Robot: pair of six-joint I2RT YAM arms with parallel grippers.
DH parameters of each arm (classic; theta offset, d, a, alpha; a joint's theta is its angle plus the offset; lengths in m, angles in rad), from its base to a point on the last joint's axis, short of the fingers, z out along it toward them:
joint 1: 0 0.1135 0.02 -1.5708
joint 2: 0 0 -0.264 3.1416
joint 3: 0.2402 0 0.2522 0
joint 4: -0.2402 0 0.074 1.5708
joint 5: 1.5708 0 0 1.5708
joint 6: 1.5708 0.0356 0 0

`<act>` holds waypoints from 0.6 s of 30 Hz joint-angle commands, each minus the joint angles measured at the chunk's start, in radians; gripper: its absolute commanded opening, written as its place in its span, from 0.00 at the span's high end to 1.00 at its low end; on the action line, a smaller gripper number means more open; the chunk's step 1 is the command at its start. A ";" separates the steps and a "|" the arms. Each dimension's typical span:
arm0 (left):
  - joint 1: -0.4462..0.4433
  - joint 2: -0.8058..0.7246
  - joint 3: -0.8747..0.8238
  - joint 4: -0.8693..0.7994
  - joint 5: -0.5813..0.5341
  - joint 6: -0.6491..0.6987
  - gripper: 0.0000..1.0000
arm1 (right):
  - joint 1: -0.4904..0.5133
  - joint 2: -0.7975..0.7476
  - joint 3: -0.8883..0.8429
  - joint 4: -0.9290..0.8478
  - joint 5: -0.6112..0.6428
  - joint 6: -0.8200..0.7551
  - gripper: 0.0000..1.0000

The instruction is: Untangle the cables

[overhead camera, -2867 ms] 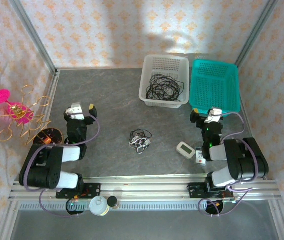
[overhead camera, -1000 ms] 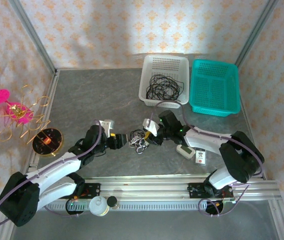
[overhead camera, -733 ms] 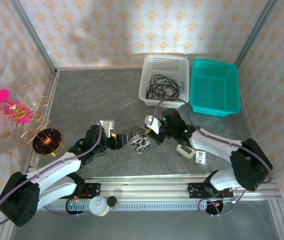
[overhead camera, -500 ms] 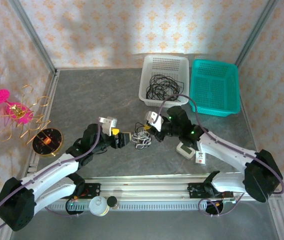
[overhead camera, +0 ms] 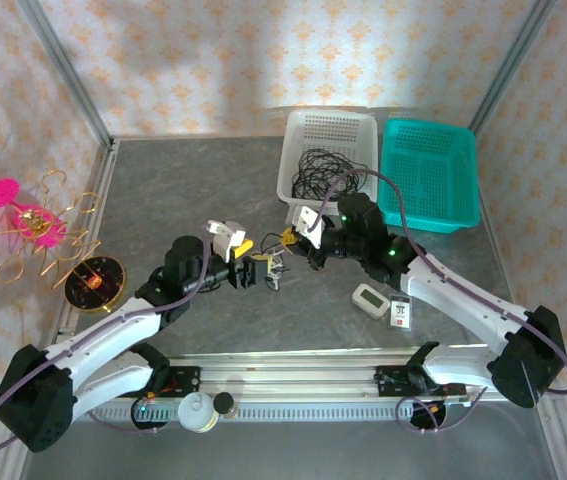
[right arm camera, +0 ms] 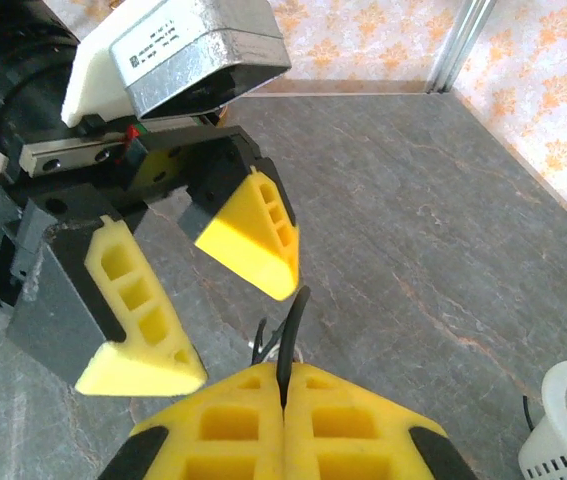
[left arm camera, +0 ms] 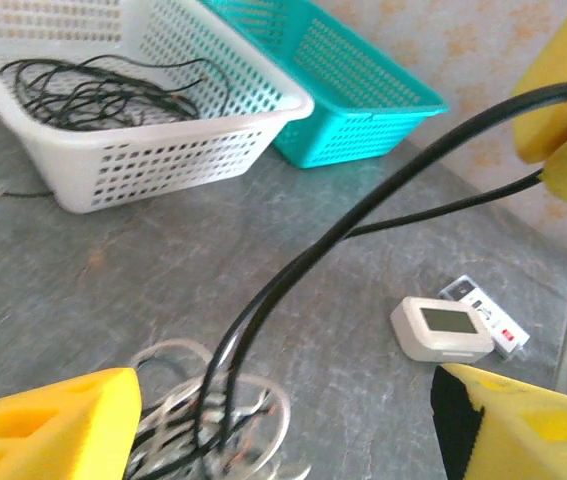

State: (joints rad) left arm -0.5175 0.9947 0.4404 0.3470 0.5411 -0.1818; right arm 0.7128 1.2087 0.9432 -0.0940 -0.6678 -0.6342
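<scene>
The right pincer [right arm camera: 285, 395] is clamped shut on a black cable [left arm camera: 363, 205], which runs down to the tangle of cables [left arm camera: 198, 430] lying on the bench [overhead camera: 193, 190] between the two arms. The left pincer [left arm camera: 288, 425] gapes wide with its fingers well above that tangle, gripping nothing. More black cables [overhead camera: 325, 174] lie coiled in the white basket [overhead camera: 293, 150]

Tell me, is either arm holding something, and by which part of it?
The right gripper, jaws shut, pinches a black cable by a loop rising from the tangle. The left gripper holds nothing, jaws open.
</scene>
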 commanded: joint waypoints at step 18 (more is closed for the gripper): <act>-0.042 0.142 -0.022 0.430 0.003 -0.015 0.92 | 0.009 -0.061 0.022 -0.010 -0.069 0.042 1.00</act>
State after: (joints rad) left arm -0.5507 1.1454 0.4232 0.6682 0.5446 -0.1997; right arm 0.7128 1.1786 0.9432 -0.1284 -0.7136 -0.6147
